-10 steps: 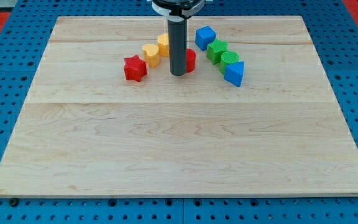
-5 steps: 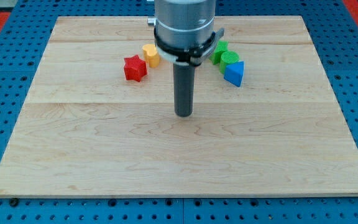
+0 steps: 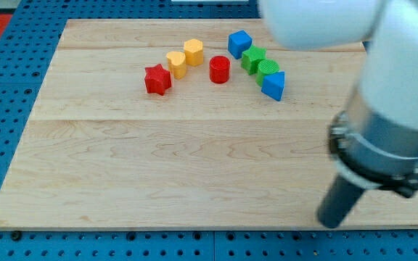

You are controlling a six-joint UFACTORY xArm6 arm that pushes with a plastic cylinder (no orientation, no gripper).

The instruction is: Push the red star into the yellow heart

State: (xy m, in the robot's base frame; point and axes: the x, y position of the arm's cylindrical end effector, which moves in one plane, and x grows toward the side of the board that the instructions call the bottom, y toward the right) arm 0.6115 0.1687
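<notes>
Sitting near right, my tip [image 3: 334, 221], no fingers to tell of; red star [image 3: 157, 79] light, rigid, best pushed from left toward yellow heart [image 3: 176, 64]

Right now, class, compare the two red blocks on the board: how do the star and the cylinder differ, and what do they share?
The red star has a pointed, notched outline; the red cylinder is round with a flat top. The star sits at the view's left, close beside the yellow heart; the cylinder stands apart, nearer the middle. Both are red, rest on the wooden board, and lie far from my tip.
</notes>
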